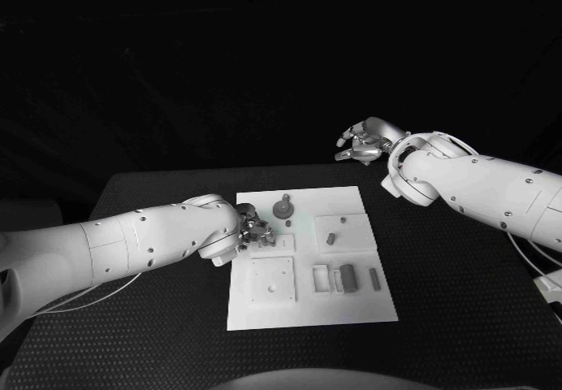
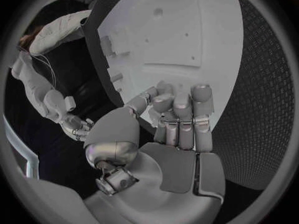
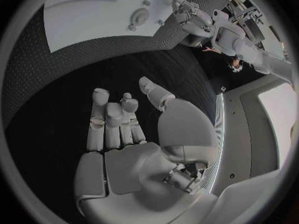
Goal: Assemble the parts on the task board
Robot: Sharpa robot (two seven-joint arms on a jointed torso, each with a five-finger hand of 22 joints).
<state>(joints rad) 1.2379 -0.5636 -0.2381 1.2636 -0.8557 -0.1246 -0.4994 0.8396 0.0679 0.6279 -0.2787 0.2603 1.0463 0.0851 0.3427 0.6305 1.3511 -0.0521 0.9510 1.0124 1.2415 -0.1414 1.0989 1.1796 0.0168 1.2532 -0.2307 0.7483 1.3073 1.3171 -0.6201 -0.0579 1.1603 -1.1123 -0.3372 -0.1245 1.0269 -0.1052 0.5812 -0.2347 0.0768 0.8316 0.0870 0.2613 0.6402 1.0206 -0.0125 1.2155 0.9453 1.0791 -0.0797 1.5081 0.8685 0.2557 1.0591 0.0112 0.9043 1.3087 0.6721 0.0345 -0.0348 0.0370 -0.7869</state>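
Head view: task board (image 1: 307, 313) lies at the worktop (image 1: 456, 317) centre, carrying small grey parts (image 1: 285, 209). Left robot hand (image 1: 253, 230) rests over the board's left edge, fingers curled; whether it holds a part, cannot tell. Right robot hand (image 1: 360, 143) hangs beyond the worktop's far edge, fingers spread, empty.

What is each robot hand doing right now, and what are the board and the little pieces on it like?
Left hand: over the board's left side, fingers curled; whether it holds a piece, cannot tell.
Right hand: raised beyond the table's far right corner, fingers apart, holding nothing.
Task board: lying flat on the table.
Round part: on the board's far end.
Long parts: lying side by side near the board's right edge.
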